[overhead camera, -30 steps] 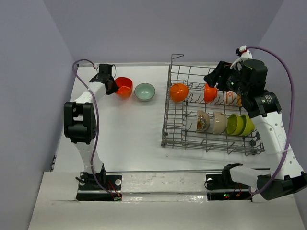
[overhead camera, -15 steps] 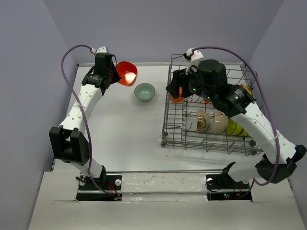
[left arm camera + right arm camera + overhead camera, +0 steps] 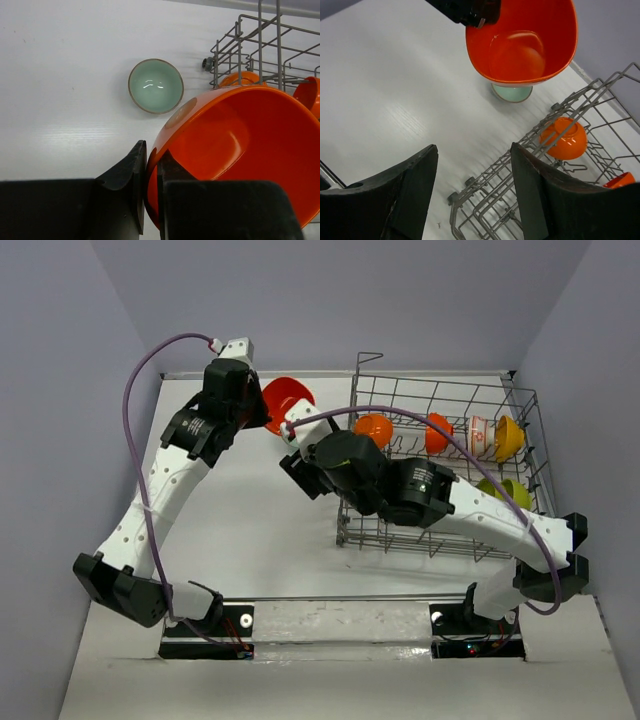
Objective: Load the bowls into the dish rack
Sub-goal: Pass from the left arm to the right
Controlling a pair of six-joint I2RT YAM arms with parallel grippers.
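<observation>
Left wrist view: left gripper [image 3: 150, 152] clamps the red-orange bowl [image 3: 235, 135] by its rim, while right gripper [image 3: 472, 149] hovers nearby, jaws apart.

White table [image 3: 250, 510], faint grain in wrist views. Directly on it: grey wire rack [image 3: 455, 400] standing on right half, reaching near far edge; teal bowl [image 3: 155, 86], upright, mouth up, toward far edge, near rack's left side, not touching
</observation>
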